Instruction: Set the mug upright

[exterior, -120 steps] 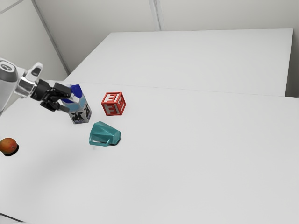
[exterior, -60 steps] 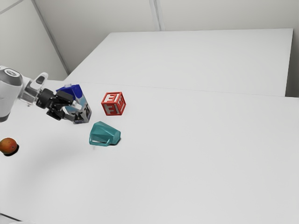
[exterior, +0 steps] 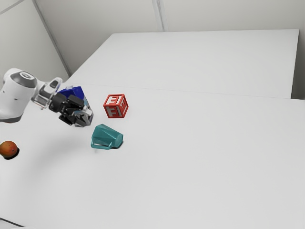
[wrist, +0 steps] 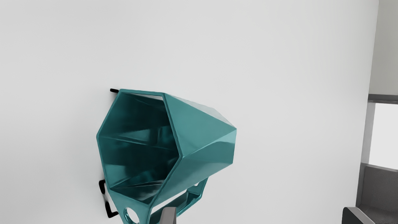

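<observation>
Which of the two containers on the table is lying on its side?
The teal mug: its open mouth faces sideways, while the blue-topped carton stands upright.

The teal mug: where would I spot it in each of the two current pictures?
Exterior view: the mug lies on its side, left of centre, below the red block.
Wrist view: the mug, mouth facing the camera; one fingertip overlaps its handle.
Landmark in both: that handle.

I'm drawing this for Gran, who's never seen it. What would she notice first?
Probably the teal mug, lying on its side on the white table. Next might come the bright red letter block, just behind the mug in the exterior view, and the round orange fruit at that view's left edge.
</observation>
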Robot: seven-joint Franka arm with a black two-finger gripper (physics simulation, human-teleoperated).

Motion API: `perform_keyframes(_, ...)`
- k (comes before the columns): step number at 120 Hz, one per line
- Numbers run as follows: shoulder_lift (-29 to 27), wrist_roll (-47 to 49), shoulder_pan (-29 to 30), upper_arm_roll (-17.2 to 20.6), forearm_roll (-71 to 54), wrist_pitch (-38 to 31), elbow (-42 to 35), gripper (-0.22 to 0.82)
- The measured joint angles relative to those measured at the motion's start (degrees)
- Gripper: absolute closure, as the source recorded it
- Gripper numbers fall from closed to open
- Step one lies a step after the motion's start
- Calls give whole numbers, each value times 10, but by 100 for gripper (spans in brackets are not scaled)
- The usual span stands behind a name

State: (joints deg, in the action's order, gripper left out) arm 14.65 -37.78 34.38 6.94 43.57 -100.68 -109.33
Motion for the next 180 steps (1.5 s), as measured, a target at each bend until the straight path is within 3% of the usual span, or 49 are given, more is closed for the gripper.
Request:
perform_keyframes(108,60,-2,-9,4,3,-60,2,3)
perform_keyframes(180,88,-97,-13,6,100,-81,-10,3)
